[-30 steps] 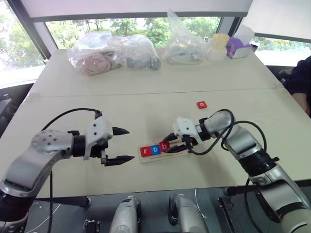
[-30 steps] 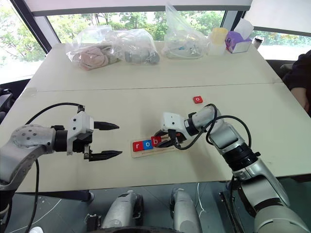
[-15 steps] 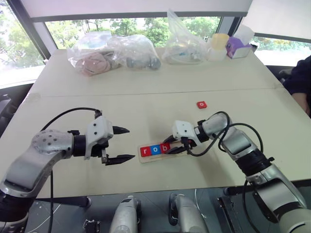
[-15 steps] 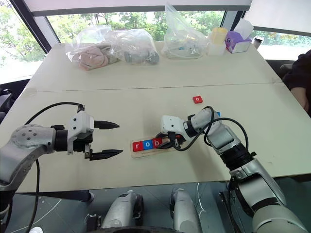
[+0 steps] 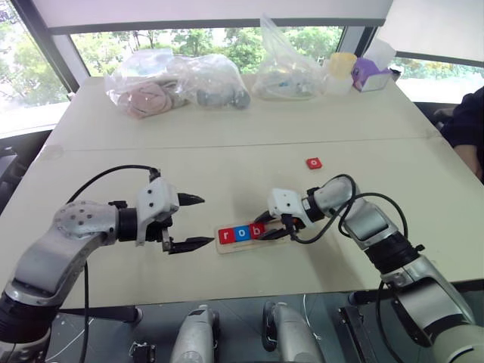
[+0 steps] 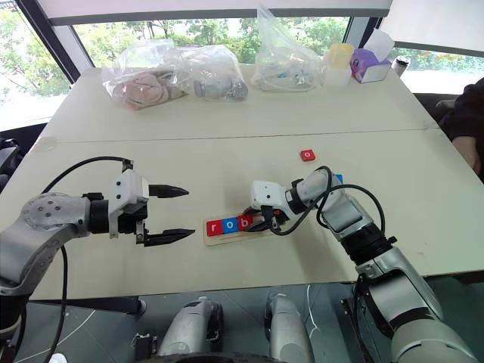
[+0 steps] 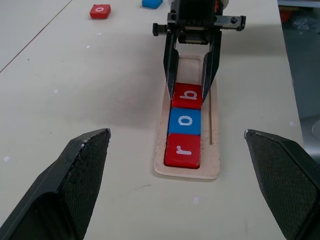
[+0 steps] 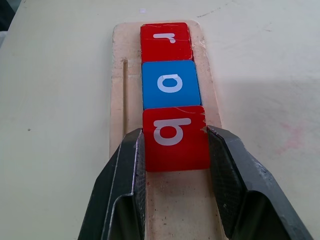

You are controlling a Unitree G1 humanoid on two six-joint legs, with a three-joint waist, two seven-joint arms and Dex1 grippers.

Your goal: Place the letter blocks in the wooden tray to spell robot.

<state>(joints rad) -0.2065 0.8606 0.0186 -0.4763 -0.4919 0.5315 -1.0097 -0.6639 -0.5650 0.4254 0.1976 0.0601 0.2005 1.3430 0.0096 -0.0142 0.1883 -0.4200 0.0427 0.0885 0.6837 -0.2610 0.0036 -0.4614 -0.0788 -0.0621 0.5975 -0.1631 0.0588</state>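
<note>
The tray [image 5: 253, 234] lies on the worktop [image 5: 227, 162] holding red r [image 7: 183, 151], blue o [image 7: 184, 121] and red b [image 8: 175, 137] in a row. The right tool [image 8: 175, 150] grasps the b between its fingers, while the left tool [image 5: 195, 222] hovers released beside the tray's r end. A red o tile [image 5: 314, 162] and a blue tile [image 7: 152, 3] lie apart beyond the tray.

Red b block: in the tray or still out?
In. The red b block sits in the wooden tray against the blue o, the right gripper fingers clamped on its sides.
</note>
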